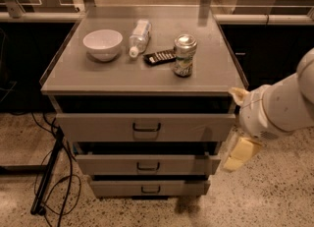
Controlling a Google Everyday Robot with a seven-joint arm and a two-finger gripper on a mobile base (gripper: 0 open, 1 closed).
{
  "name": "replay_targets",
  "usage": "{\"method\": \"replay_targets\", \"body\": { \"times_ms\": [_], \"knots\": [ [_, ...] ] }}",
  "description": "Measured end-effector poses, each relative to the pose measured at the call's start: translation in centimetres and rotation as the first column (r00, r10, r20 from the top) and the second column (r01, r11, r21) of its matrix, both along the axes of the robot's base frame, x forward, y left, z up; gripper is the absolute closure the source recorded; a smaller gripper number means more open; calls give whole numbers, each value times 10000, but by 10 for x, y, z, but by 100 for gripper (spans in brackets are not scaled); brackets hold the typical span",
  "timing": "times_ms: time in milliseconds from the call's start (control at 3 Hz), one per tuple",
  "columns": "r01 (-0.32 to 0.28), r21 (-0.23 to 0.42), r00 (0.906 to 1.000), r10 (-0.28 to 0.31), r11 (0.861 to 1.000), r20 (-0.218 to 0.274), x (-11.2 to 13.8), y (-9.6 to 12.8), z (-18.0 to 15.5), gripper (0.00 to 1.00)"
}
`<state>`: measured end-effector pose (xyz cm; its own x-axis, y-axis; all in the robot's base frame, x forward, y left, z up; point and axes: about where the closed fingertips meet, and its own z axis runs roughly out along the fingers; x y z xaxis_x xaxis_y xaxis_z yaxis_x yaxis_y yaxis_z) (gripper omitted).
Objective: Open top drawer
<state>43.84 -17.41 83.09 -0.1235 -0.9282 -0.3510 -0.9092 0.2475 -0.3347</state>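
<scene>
The top drawer (98,127) is the tallest of three grey fronts in the cabinet, with a small dark loop handle (146,127) at its centre. It stands out a little from the cabinet, with a dark gap above it. My gripper (239,125) is at the drawer's right end, beside the cabinet's right corner. Its yellowish fingers are spread apart, one (237,95) by the cabinet top's edge and one (241,155) lower down. It holds nothing. The handle is well to the gripper's left.
On the cabinet top (64,78) stand a white bowl (102,43), a lying plastic bottle (139,37), a dark flat remote-like object (159,57) and a can (184,55). Two narrower drawers (147,165) sit below. Cables and a black stand (49,172) are on the floor at left.
</scene>
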Motion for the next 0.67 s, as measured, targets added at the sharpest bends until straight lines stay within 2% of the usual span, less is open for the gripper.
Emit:
{"method": "replay_targets", "body": {
  "times_ms": [333,667],
  "knots": [
    [5,42,10000,-5,10000,-17,9,5,-27,0],
    [79,235,9998,-83,9997,171,20,7,-49,0]
  ]
}}
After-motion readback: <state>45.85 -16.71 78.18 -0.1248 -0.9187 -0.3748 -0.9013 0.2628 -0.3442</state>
